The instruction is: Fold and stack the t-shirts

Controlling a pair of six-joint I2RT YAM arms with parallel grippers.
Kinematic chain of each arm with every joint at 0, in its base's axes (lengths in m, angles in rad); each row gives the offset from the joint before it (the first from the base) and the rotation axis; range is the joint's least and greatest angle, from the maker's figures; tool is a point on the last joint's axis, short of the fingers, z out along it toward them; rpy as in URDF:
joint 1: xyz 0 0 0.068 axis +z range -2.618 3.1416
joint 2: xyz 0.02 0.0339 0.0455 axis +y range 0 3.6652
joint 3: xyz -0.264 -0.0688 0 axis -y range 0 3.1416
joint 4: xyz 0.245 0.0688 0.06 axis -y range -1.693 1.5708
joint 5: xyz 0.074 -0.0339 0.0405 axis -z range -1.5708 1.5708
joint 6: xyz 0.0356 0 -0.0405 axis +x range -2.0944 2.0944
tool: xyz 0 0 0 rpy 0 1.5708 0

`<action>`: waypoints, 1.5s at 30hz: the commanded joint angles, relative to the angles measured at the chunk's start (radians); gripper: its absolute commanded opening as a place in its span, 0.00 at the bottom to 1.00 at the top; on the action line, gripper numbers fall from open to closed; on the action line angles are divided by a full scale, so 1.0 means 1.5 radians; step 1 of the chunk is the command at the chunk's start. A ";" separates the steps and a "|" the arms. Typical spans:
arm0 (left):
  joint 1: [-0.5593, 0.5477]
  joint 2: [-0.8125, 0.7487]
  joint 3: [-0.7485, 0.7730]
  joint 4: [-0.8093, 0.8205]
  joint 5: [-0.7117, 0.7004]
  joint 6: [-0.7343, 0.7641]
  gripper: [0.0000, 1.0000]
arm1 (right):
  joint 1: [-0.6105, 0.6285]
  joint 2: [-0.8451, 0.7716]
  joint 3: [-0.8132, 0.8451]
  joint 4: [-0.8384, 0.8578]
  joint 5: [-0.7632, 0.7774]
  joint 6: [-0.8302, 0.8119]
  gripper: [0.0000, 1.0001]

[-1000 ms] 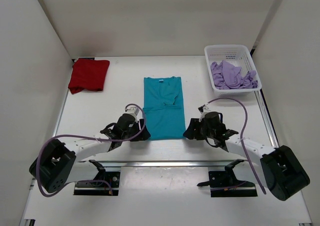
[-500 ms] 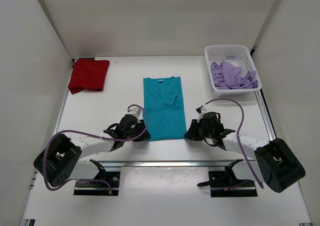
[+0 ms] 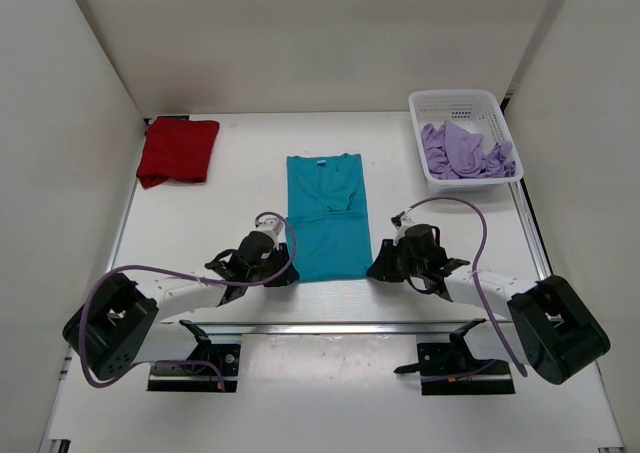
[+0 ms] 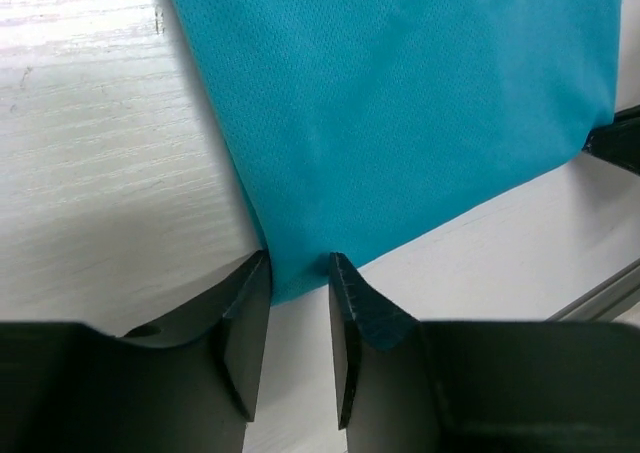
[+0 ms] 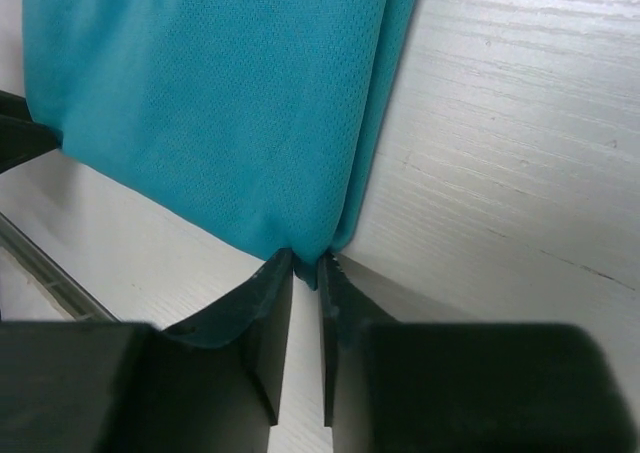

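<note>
**Teal hem pinched at right corner, left tool still closing, lengthwise fold about to start**

Centre of desk (image 3: 250, 163): teal-blue shirt (image 3: 328, 228) lying flat, collar toward 12 o'clock, hem toward 6, sleeves already tucked in to make a narrow rectangle.

At 10 o'clock: deep red shirt (image 3: 178, 151), folded, well apart from the teal one.

At 2 o'clock: lavender shirt (image 3: 465, 151), crumpled inside the white mesh basket (image 3: 458, 98), not yet handled.

Left tool (image 4: 298, 273) low on the desk at the hem's 7 o'clock corner. Narrow, with the cloth corner filling the gap between the tips. Still closing, looser than the other side.

Right tool (image 5: 305, 268) at the 5 o'clock corner. Nearly closed, with a doubled edge of teal cloth pinched between the pads.

Step in hand, as judged: bottom-to-top fold of shirt 2 of 3. Red done, lavender waiting.

Next move likely calls for:
- Lifting both corners together, just clear of the desk.
- Carrying them toward 12 o'clock, level and at equal pace.
- Laying the hem on the collar line before letting go.

Risk: left corner slipping out, skewing the fold.
</note>
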 commanded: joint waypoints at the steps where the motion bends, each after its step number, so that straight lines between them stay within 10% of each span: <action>1: -0.012 0.007 -0.031 -0.061 0.000 0.007 0.38 | -0.001 0.006 -0.003 0.030 -0.003 -0.006 0.13; 8: -0.024 -0.004 -0.040 -0.046 -0.015 -0.012 0.00 | 0.030 -0.015 -0.015 0.019 0.025 -0.002 0.00; 17: -0.072 -0.216 -0.071 -0.263 0.030 -0.041 0.00 | 0.235 -0.208 -0.052 -0.192 0.144 0.106 0.00; 22: -0.006 -0.261 0.064 -0.371 0.053 0.012 0.00 | 0.184 -0.253 0.058 -0.265 0.124 0.059 0.00; 32: 0.171 0.090 0.437 -0.316 0.093 0.109 0.00 | -0.087 0.098 0.481 -0.259 -0.023 -0.088 0.00; 45: 0.316 0.414 0.682 -0.219 0.041 0.065 0.02 | -0.176 0.612 1.037 -0.313 -0.114 -0.113 0.00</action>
